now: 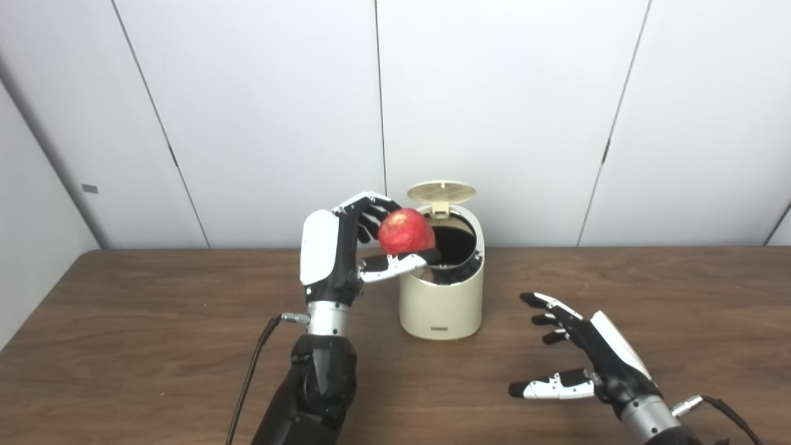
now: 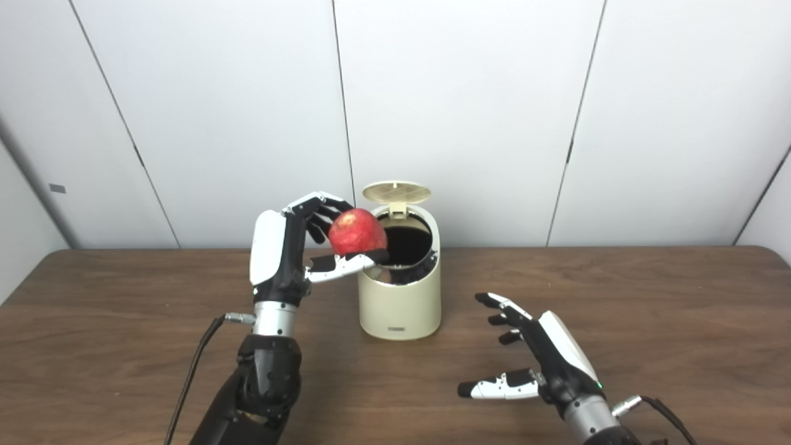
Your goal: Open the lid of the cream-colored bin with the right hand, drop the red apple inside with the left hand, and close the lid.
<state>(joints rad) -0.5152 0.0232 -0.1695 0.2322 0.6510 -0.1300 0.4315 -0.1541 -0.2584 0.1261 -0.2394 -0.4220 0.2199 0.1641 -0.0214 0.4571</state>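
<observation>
The left hand (image 1: 337,247) is standing upright above the table (image 1: 154,346), palm turned toward the bin, and it is grasping the red apple (image 1: 405,232) between curled fingers above and the thumb underneath. The apple is hanging over the left edge of the bin's mouth, partly overlapping the rim; it is roundish, so no clear long axis is showing, and neither stem nor base can be made out.

The cream-colored bin (image 1: 440,303) is standing upright near the middle of the table, its axis vertical and its mouth facing up. Its lid (image 1: 441,192) is standing open, hinged at the back rim and tilted up toward the wall (image 1: 494,111). The inside is looking dark, and whether anything is lying in it cannot be told.

The right hand (image 2: 544,358) is hovering low over the table, well to the right of the bin and nearer the camera, released, with fingers spread and holding nothing.
</observation>
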